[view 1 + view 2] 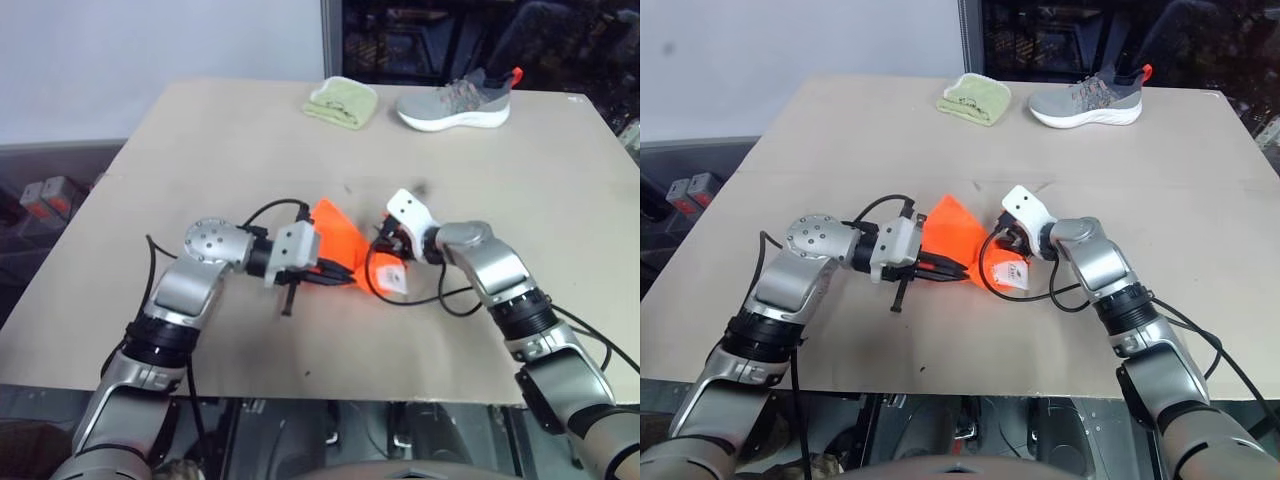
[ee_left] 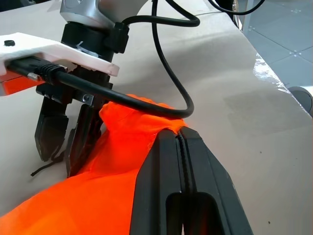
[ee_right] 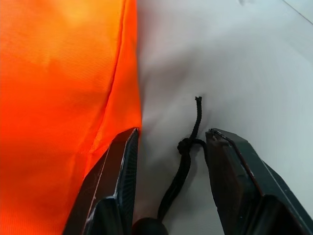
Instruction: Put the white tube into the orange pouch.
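Beige rectangular surface (image 1: 520, 180), bright orange soft fabric pouch (image 1: 335, 235) bunched at its middle, left pincer (image 2: 183, 147) clamped together on pouch fabric, right pincer (image 3: 168, 166) apart astride thin dark knotted drawstring (image 3: 188, 161) at pouch edge

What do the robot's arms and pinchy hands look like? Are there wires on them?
Both arms are shiny silver metal with black ringed joints. Loose black cables loop along each one. The left gripper and the right gripper each have two flat black fingers. A white blocky housing sits at each wrist, and the left arm has a round silver cap dotted with small screws.
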Available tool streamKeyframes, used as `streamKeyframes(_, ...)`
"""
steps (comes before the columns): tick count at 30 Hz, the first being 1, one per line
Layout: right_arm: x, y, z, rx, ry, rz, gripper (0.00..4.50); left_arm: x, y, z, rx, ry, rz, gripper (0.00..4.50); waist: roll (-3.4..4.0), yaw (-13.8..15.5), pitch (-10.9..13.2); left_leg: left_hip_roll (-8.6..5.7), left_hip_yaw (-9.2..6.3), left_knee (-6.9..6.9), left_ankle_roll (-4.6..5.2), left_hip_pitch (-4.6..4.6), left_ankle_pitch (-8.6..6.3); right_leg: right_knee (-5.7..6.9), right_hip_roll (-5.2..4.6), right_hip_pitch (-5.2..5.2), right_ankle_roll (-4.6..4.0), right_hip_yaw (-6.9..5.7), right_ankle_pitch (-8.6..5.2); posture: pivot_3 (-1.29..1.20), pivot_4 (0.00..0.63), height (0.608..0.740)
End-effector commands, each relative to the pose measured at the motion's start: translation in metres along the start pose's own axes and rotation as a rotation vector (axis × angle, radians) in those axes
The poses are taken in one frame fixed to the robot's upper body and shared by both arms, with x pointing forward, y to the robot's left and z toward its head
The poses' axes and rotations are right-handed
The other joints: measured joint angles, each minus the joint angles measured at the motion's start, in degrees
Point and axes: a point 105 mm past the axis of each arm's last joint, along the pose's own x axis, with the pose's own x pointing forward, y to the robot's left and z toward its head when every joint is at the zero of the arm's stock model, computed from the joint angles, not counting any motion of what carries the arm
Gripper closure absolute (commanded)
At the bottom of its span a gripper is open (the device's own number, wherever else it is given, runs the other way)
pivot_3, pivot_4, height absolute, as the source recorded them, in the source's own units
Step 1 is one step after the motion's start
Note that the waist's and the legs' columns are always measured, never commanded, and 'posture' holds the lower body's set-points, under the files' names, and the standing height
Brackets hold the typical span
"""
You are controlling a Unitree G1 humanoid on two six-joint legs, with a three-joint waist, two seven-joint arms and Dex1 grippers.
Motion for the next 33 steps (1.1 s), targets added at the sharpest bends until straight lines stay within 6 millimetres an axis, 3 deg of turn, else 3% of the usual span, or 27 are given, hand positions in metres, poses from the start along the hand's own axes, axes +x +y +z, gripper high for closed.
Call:
streamKeyframes(1,-0.014,-0.022,0.006,0.034,-0.017,-0.096,2.31,-0.001,-0.001,0.009,0.034,-0.021,0.006,4.50,0.00,0.0,0.0,0.00,0.00,0.00,0.00,-0.01,0.00,0.00,-0.01,0.00,0.00,-0.01,0.00,0.00,0.150,0.740)
streamKeyframes(5,-0.016,-0.020,-0.002,0.024,0.029,-0.074,2.31,0.000,-0.002,0.009,0.031,-0.024,0.009,4.50,0.00,0.0,0.0,-0.02,0.00,-0.02,0.00,-0.02,0.00,-0.03,-0.03,-0.01,-0.03,0.00,0.01,0.00,0.150,0.740)
streamKeyframes(10,-0.008,0.000,-0.026,0.017,0.112,0.010,2.31,0.001,-0.001,0.009,0.032,-0.028,0.011,4.50,-0.01,0.0,0.0,0.00,0.00,-0.06,0.00,0.00,0.00,-0.03,-0.01,-0.01,-0.02,-0.01,0.01,0.00,0.150,0.740)
streamKeyframes(14,-0.002,-0.003,-0.038,0.033,0.145,-0.012,2.31,0.000,-0.001,0.008,0.032,-0.028,0.011,4.50,-0.04,-0.1,-0.1,0.00,0.01,-0.06,0.00,0.02,0.00,-0.03,0.00,0.00,0.01,0.00,-0.01,0.00,0.150,0.740)
streamKeyframes(19,-0.003,-0.003,-0.044,0.039,0.151,-0.003,4.45,0.000,0.000,0.007,0.029,-0.026,0.020,4.50,-0.08,-0.2,-0.1,0.04,0.01,-0.06,-0.21,0.16,-0.12,-0.02,-0.02,0.05,0.02,0.01,-0.09,0.00,0.150,0.740)
streamKeyframes(23,-0.008,0.001,-0.039,0.022,0.118,0.018,4.45,0.001,-0.001,0.005,0.025,-0.026,0.026,4.50,-0.11,0.1,-0.2,0.06,-0.04,-0.05,-0.28,0.19,-0.12,-0.02,-0.17,0.08,-0.15,-0.02,-0.16,0.00,0.150,0.740)
streamKeyframes(25,-0.016,-0.007,-0.023,0.072,0.027,-0.010,4.45,0.004,-0.001,0.005,0.020,-0.034,0.035,4.50,-0.11,0.1,-0.2,0.05,-0.05,-0.06,-0.27,0.15,-0.12,-0.07,-0.21,0.08,-0.16,0.00,-0.14,0.00,0.150,0.740)
streamKeyframes(30,-0.067,-0.038,0.069,0.349,-0.424,-0.043,4.45,0.007,0.002,0.005,-0.014,-0.072,0.092,4.50,0.03,0.1,0.0,0.02,-0.01,-0.11,-0.04,-0.15,0.02,-0.10,-0.02,-0.11,-0.14,-0.02,0.11,0.00,0.150,0.740)
streamKeyframes(33,-0.100,-0.045,0.111,0.441,-0.614,-0.013,4.45,0.009,0.008,0.010,-0.058,-0.122,0.149,4.50,0.09,0.0,0.0,0.02,0.03,-0.19,-0.03,-0.13,0.03,-0.09,0.01,-0.16,-0.14,0.00,0.11,0.00,0.150,0.740)
